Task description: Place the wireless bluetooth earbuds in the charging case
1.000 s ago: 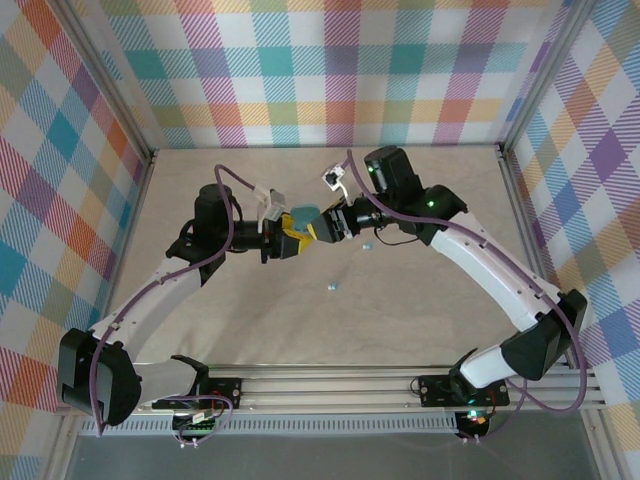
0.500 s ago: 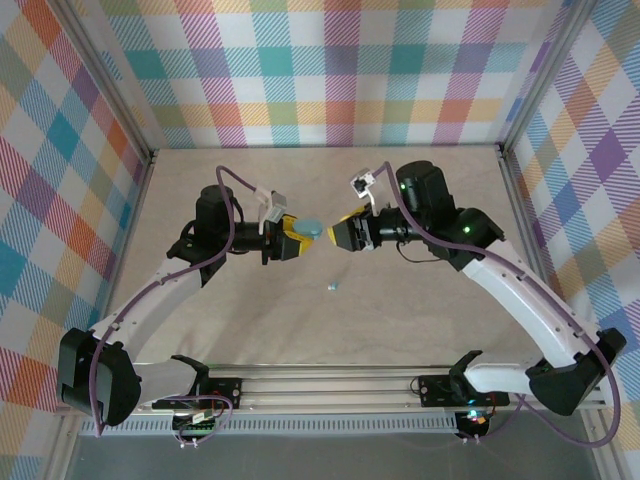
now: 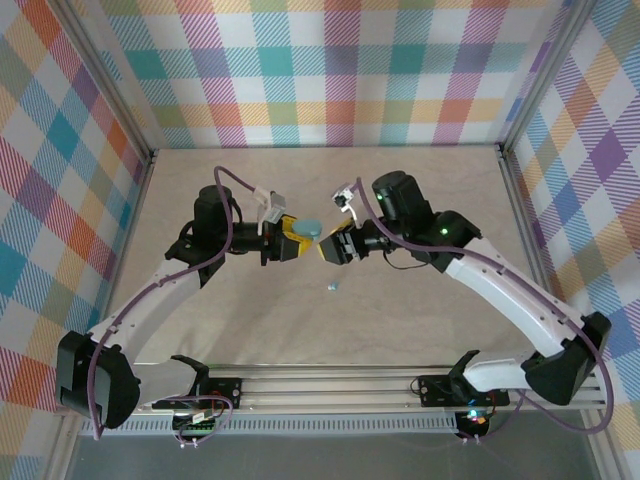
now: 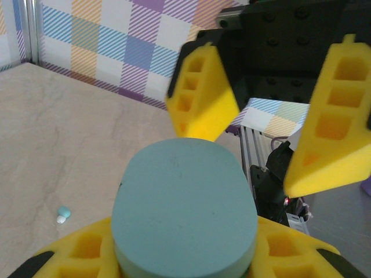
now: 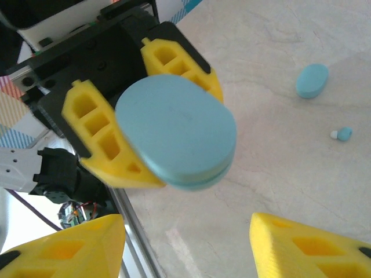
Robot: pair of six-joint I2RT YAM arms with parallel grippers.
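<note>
Left gripper (image 3: pixel 298 238): closed on the charging case (image 3: pixel 311 226), which is held off the table (image 3: pixel 300 330), lid shut. Right gripper (image 3: pixel 328 247): jaws spread, empty, just beside the case. One earbud (image 3: pixel 333 287) is seen loose on the table nearby. Step judged: lid opening, for which the seam must be caught by the right fingertips.

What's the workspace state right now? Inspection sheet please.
Surface: beige marbled table, dry, no marks seen.
Job's things: charging case held off the table and looks closed; one earbud loose on the table; second teal oval case lying on the table.
Clutter: nothing seen.
Grippers: left gripper shut on the charging case; right gripper open and empty, facing it.
Cables: purple cables along both arms, no snag seen.
Surroundings: plaid walls, metal frame.
</note>
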